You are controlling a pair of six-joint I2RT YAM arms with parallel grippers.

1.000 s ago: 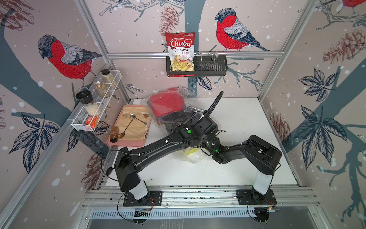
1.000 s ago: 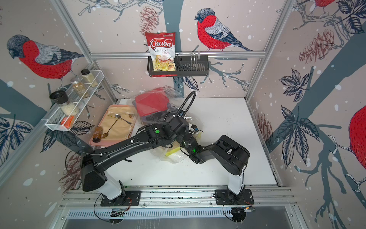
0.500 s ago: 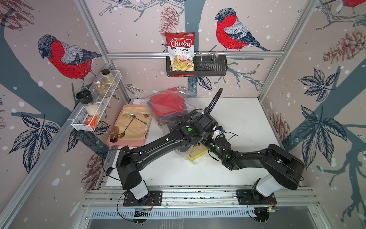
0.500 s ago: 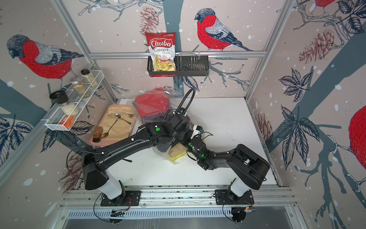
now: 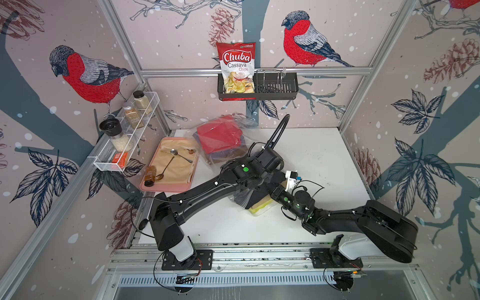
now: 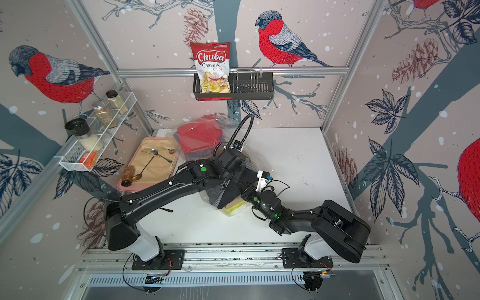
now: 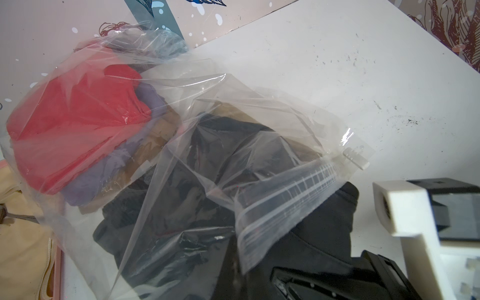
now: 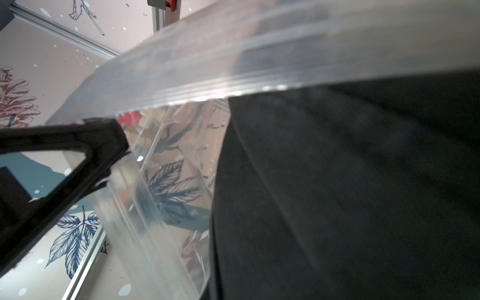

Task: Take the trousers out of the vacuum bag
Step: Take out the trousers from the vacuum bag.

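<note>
Vacuum bag (image 7: 213, 85) lies on the table (image 5: 311, 155), closed end just beside the pink tray (image 5: 155, 187), zip mouth at the end away from the tray. Contents at the tray end, all under plastic: red trousers (image 5: 220, 135) on top, purple trousers (image 7: 109, 166) and a brown pair (image 7: 155, 135) beneath. At the mouth end the black trousers (image 7: 324, 228) stick partly out past the zip strip (image 7: 285, 197). A tan pair (image 5: 263, 204) and a yellow pair (image 5: 255, 211) show below them; cannot tell whether these are in or out of the plastic. Left gripper (image 8: 111, 140): jaws together, pinching the mouth's upper lip by the zip strip, lip held up off the table. Right gripper (image 5: 272, 191): jaws all but together. The pinch itself is hidden, but black cloth fills the right wrist view and runs taut toward this gripper in both top views, so judged clamped on the black trousers. Step in hand: drawing the first pair out through the mouth with the bag held open; no pair fully free yet. Next move calls for a pull farther from the tray, low and in line with the bag, left grip firm, or the whole bag may slide along. After that, release clear of the mouth and reach in for another pair.
</note>
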